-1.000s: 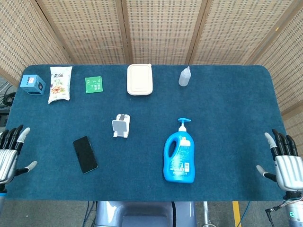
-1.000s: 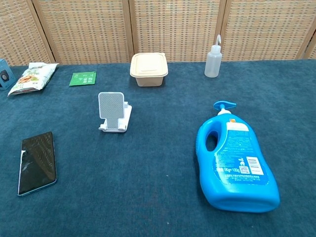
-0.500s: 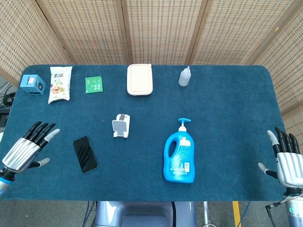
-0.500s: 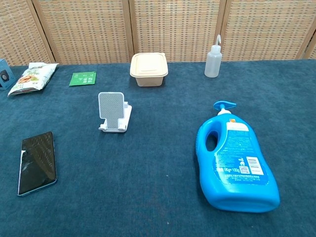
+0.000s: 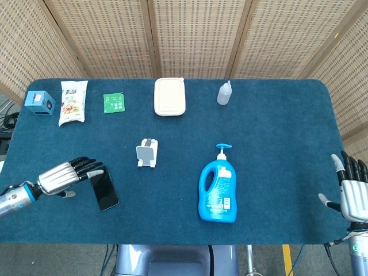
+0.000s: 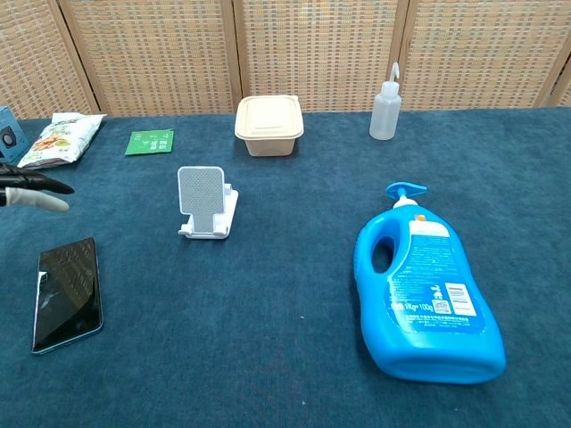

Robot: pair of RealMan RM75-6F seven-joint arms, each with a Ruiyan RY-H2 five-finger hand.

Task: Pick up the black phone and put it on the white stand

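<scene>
The black phone (image 5: 104, 188) (image 6: 66, 292) lies flat on the blue table, front left. The white stand (image 5: 147, 152) (image 6: 205, 202) is upright a little beyond and to the right of it. My left hand (image 5: 70, 173) reaches in from the left with its fingers spread, the fingertips (image 6: 36, 190) just over the phone's far left corner and holding nothing. In the chest view only those fingertips show at the left edge. My right hand (image 5: 352, 188) hangs open off the table's right edge, far from both.
A blue detergent bottle (image 5: 218, 187) (image 6: 426, 292) lies right of centre. Along the back stand a beige lidded box (image 5: 169, 96), a small squeeze bottle (image 5: 224, 92), a green packet (image 5: 115, 102), a snack bag (image 5: 72, 102) and a blue box (image 5: 39, 102).
My left hand has swung in from the table's left edge toward the phone, its fingertips now at the phone's corner. The right hand has drifted slightly up and right.
</scene>
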